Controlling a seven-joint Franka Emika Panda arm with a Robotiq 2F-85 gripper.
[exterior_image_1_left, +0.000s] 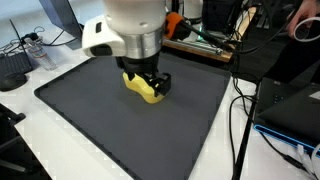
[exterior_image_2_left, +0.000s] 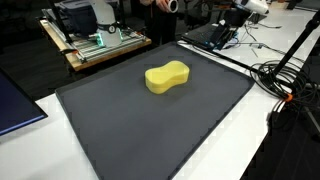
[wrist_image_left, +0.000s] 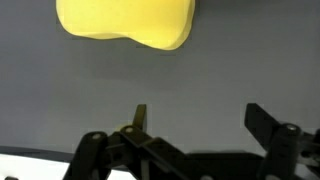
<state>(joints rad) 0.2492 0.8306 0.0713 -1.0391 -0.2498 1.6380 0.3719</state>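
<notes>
From my screens I judge that the work with the sponge (wrist_image_left: 125, 22) is only at its beginning: the sponge lies flat on the dark mat (exterior_image_2_left: 150, 130) that covers the table (exterior_image_2_left: 250, 150), and nothing is picked up yet. The claw (wrist_image_left: 195, 112) is spread wide in the wrist view, with both dark fingers (wrist_image_left: 140, 112) at the lower edge of the frame and only bare mat between them, so it holds nothing. The approach seems to me still under way, while the closing on the sponge and the lifting are not yet done (this is my judgement, not something I can see). In the wrist view the sponge fills the upper left of the frame, well above the fingertips and a little to the left of the gap, so it is not between the fingers. In an exterior view the claw (exterior_image_1_left: 152, 80) hangs well above the table, nearer the camera than the sponge (exterior_image_1_left: 140, 90), and partly hides its right end; they do not touch. In an exterior view the sponge (exterior_image_2_left: 167, 77) lies alone, slightly above the centre of the mat, and the claw shows at the upper right, beyond the sponge.
</notes>
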